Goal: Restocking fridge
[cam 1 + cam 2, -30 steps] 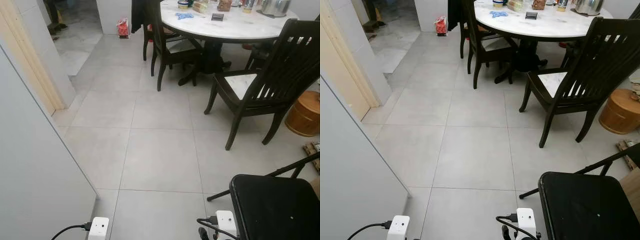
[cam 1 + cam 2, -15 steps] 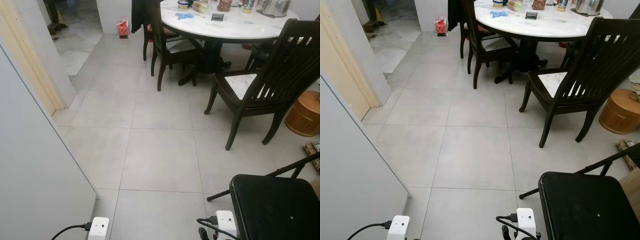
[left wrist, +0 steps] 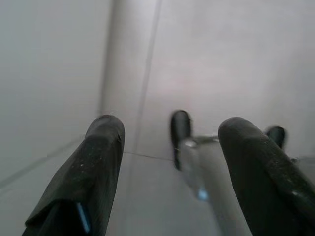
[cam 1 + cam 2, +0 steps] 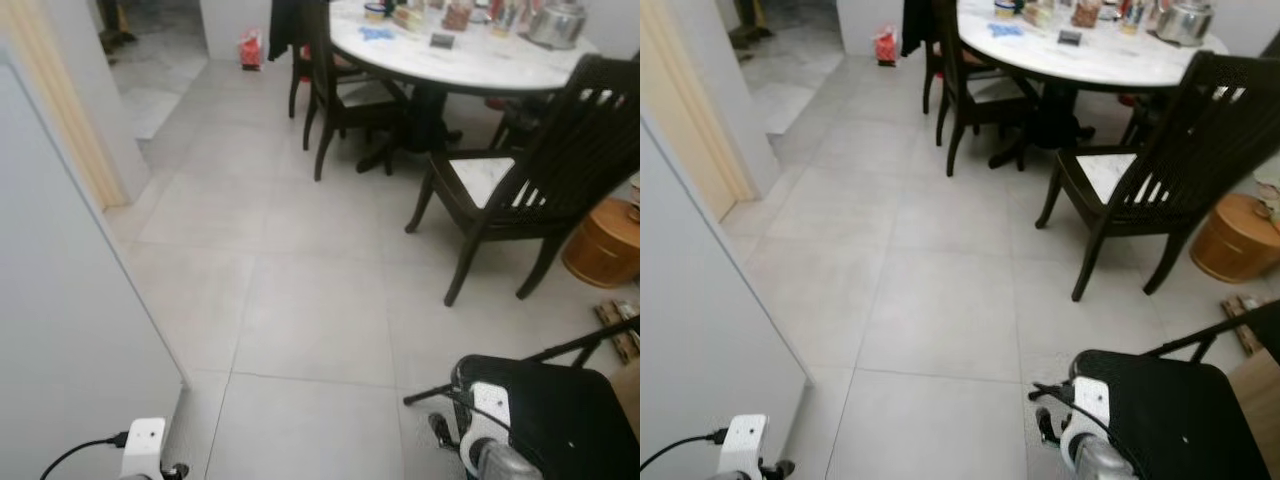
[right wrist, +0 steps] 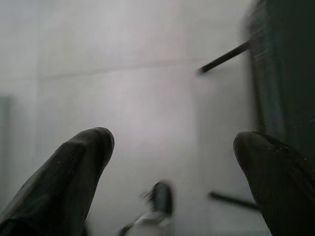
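A tall flat white panel (image 4: 60,300) stands close on my left; I cannot tell whether it belongs to the fridge. No food items lie near me. My left arm's white wrist block (image 4: 143,445) hangs low beside that panel. The left gripper (image 3: 170,132) is open over the grey floor tiles with nothing between its fingers (image 3: 98,157). My right arm's wrist block (image 4: 490,405) is in front of a black folding chair seat (image 4: 570,420). The right gripper (image 5: 172,142) is open too, empty, with the chair's dark edge beside it.
A round white marble table (image 4: 470,60) carrying jars and a kettle stands ahead on the right, ringed by dark wooden chairs (image 4: 545,180). A wooden tub (image 4: 605,243) sits at far right. A doorway (image 4: 150,60) opens at far left. Grey floor tiles (image 4: 310,300) lie between.
The whole picture has shifted and blurred, so the camera moved. My right wrist has risen in front of the folding chair's seat, and my left wrist has drifted left.
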